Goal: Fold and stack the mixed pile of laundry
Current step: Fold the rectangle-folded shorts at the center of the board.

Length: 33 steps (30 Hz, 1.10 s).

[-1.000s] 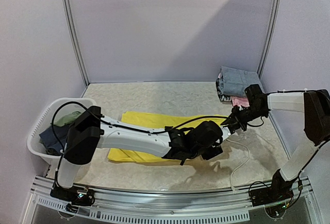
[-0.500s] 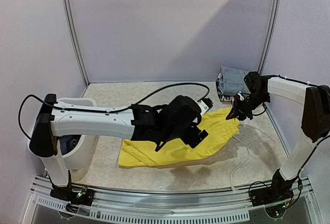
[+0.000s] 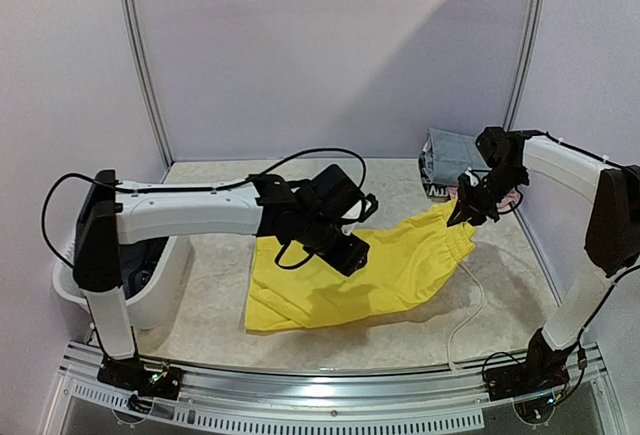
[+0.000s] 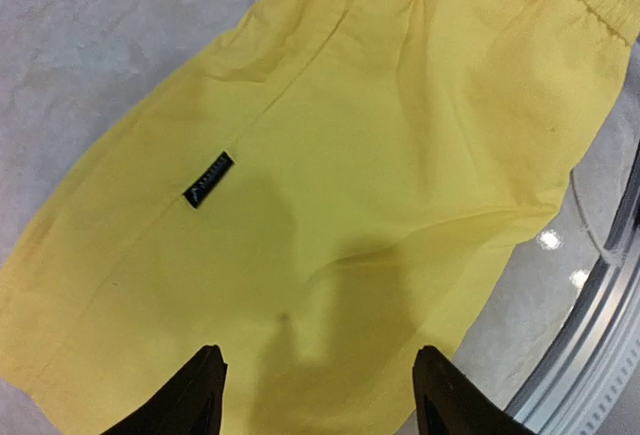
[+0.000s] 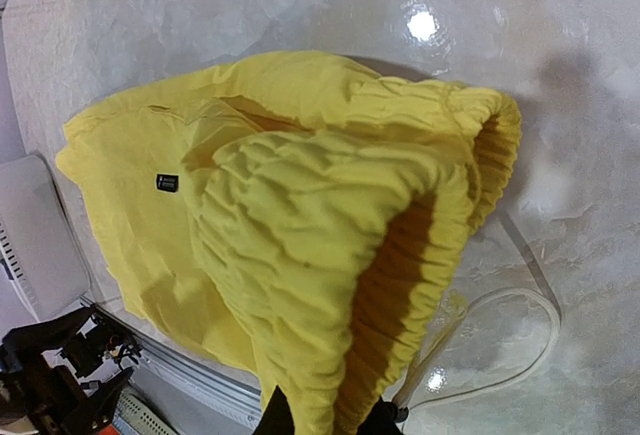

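The bright yellow elastic-waist shorts [image 3: 350, 275] lie spread diagonally over the middle of the table. One waistband corner is lifted toward the back right. My right gripper [image 3: 463, 217] is shut on that bunched waistband [image 5: 330, 255], and its dark fingertips just show at the bottom edge of the right wrist view. My left gripper [image 3: 345, 250] hovers over the shorts' upper left part. In the left wrist view the left gripper [image 4: 320, 400] is open above flat yellow cloth [image 4: 350, 155] with a small dark label [image 4: 208, 178], and nothing is between its fingers.
A white plastic tub [image 3: 65, 270] stands at the left edge with dark garments [image 3: 150, 255] inside. Folded grey and pink pieces [image 3: 455, 155] are stacked at the back right corner. A white cable [image 3: 472, 305] loops on the table at the right. A metal rail [image 3: 320, 400] runs along the front.
My left arm rose off the shorts and swung back toward the middle, its jaws open. My right gripper pulled the waistband up and to the right, dragging the shorts along.
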### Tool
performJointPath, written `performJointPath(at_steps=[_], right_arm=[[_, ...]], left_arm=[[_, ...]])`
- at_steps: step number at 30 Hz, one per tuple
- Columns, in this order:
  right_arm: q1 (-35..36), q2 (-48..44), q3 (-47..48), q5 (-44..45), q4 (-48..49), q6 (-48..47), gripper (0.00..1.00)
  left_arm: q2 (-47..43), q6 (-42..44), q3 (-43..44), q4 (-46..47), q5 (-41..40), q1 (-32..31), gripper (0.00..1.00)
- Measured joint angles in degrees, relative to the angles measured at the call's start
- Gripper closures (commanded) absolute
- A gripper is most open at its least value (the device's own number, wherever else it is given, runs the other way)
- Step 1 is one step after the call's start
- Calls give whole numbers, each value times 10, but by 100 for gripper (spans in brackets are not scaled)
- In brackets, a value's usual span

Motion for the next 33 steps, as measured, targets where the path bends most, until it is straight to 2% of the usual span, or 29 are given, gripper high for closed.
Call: performJointPath(at_steps=[6,14,21,33], right_arm=[[0,-14,24,8,-21,3,100],[3,-25,47,15,-33,22,100],[9,-24,73,16,-44,37,100],[18,-22,97,11,-58,60,100]], left_arm=[[75,-1,42,-37,56,2,46],[74,34,31,-54,134,2,48],[100,64,46,-55,129,-13,64],[233,76,173,-66,69,-54,75]])
